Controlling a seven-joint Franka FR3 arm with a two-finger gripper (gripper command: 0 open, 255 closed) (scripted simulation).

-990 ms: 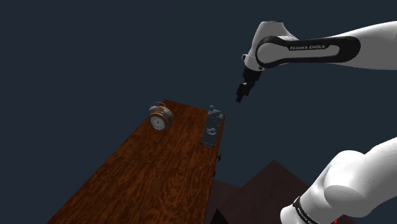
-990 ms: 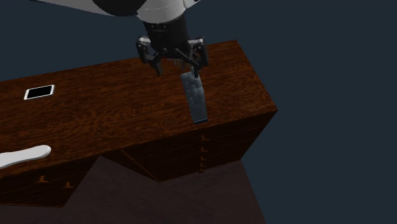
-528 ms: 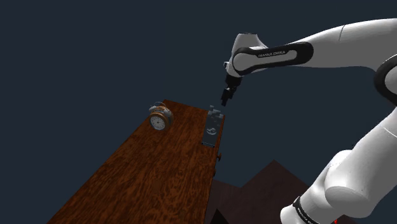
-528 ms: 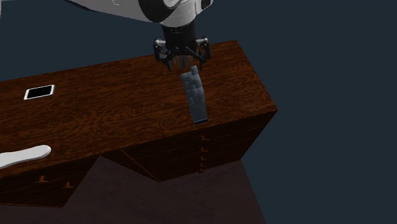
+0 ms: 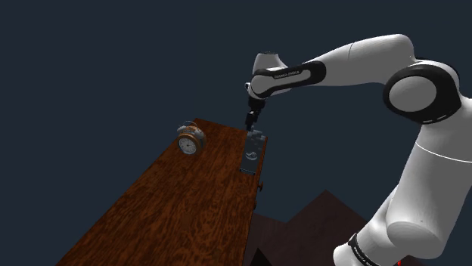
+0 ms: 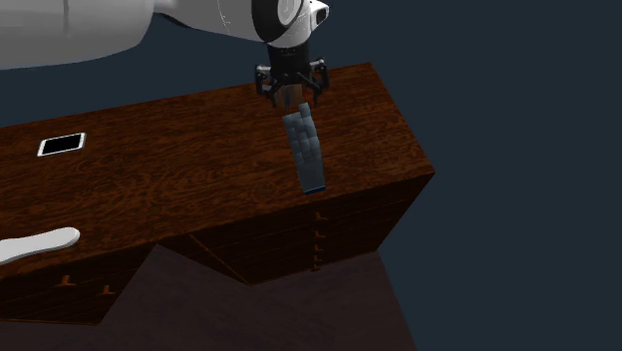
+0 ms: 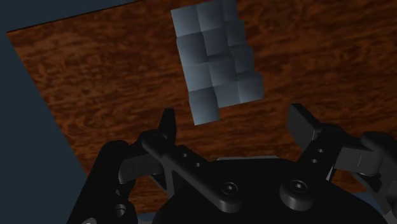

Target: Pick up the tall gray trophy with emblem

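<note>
Hovering just above grey trophy point(image 6: 308, 150), gripper point(image 6: 291, 88) has fingers spread, holding nothing; trophy stands upright nr edge of wooden dresser point(image 6: 150, 184), alarm clock point(image 5: 190, 140) nearby, phone point(image 6: 62, 145) well apart; bkgd plain dark blue-grey.

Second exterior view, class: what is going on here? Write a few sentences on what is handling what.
A white robot arm holds its black claw over a tall grey block-patterned trophy, which stands near the edge of a dark wooden dresser top. The claw is open, with its fingers apart just above the trophy's top, and nothing is gripped yet. A round brown alarm clock and a white-edged phone sit elsewhere on the wood.
</note>
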